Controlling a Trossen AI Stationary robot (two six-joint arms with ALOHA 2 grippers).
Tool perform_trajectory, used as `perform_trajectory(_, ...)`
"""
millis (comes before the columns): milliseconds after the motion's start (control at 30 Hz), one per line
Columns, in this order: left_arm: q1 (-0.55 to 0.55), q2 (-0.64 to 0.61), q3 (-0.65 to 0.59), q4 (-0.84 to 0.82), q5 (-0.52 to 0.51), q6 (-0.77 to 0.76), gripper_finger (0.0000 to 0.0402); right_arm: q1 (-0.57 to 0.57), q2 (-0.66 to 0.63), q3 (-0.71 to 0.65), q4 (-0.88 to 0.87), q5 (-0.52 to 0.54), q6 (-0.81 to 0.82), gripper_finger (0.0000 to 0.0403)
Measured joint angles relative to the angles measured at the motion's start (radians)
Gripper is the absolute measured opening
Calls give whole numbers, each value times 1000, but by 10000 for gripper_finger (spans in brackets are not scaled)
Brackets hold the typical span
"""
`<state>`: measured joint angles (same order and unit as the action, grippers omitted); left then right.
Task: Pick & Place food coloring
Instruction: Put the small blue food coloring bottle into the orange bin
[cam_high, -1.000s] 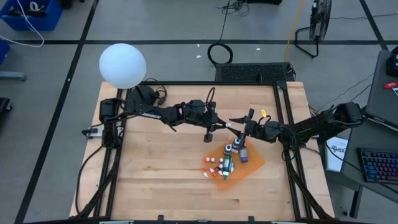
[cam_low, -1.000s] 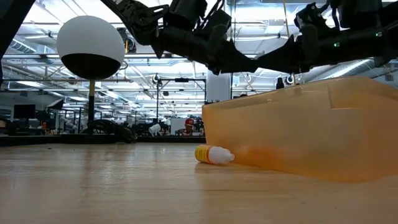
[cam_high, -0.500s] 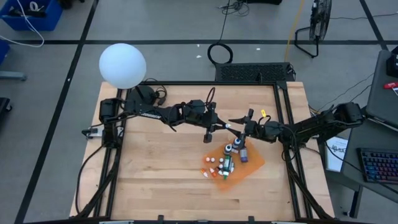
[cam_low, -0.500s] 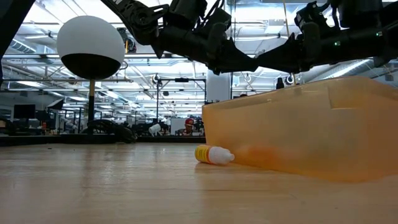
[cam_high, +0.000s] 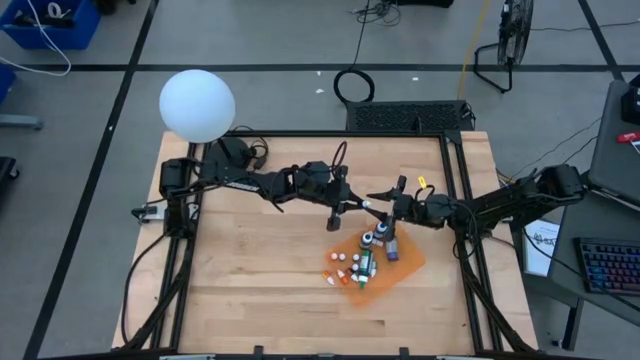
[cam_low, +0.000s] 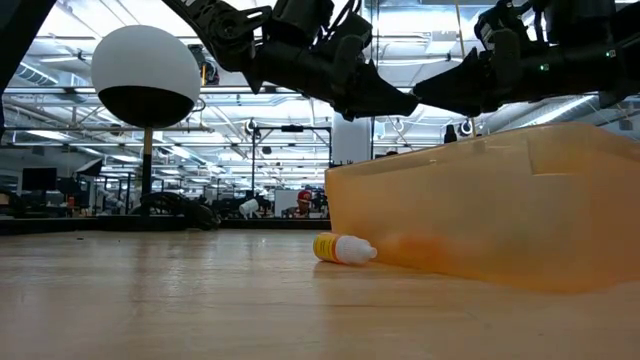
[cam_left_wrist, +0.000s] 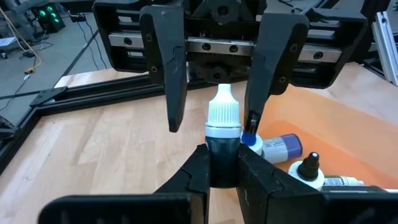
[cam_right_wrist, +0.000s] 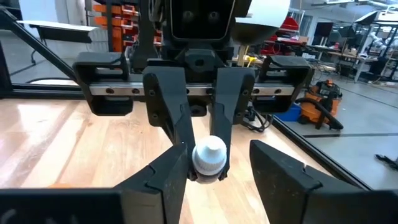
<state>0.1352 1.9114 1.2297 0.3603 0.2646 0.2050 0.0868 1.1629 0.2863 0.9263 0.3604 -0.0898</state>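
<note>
White-capped bottle (cam_left_wrist: 222, 134) in the left pincer (cam_left_wrist: 222, 168) points lengthwise into the spread right pincer (cam_left_wrist: 214, 81).

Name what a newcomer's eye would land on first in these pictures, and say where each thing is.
Mid-table, the left gripper is shut on a dark bottle with a white top, held between the right gripper's open fingers. Just beside them, an orange tray holds more small bottles.

wooden table (cam_high: 250, 260), translucent orange plastic tray (cam_low: 520, 215)

Dark white-capped bottle (cam_left_wrist: 222, 146) held sideways, others (cam_high: 362, 262) clustered
</note>
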Motion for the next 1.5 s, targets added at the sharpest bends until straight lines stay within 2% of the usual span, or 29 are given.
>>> perform_trajectory(267, 0, 0, 0, 1, -1, 0, 51, 0, 0, 0, -3, -15, 0, 107)
perform_trajectory(467, 0, 0, 0, -4, 4, 0, 51, -1, 0, -1, -4, -63, -2, 42)
perform_trajectory(567, 0, 0, 0, -6, 5, -19, 53, 1, 0, -2, -5, -72, -17, 42)
perform_trajectory(800, -2, 0, 0, 0, 13, -117, 150, 42, 0, 22, -38, -70, -34, 41)
perform_trajectory(967, -2, -3, 0, -8, 44, -172, 200, 88, -1, 128, -241, -19, -56, 41)
perform_trajectory(1067, 2, -30, -1, -50, 147, -125, 218, 128, -10, 225, -435, 26, -56, 41)
perform_trajectory(1167, -2, -88, -1, -114, 294, -56, 229, 178, -15, 316, -655, 53, -36, 41)
perform_trajectory(1233, -19, -128, 2, -147, 349, -31, 233, 213, -21, 371, -784, 75, 4, 41)
perform_trajectory(1333, -48, -195, 0, -266, 344, 21, 232, 259, -24, 446, -952, 83, 116, 41)
perform_trajectory(1500, -81, -281, 2, -398, 221, 82, 232, 329, -20, 515, -1242, 81, 398, 41)
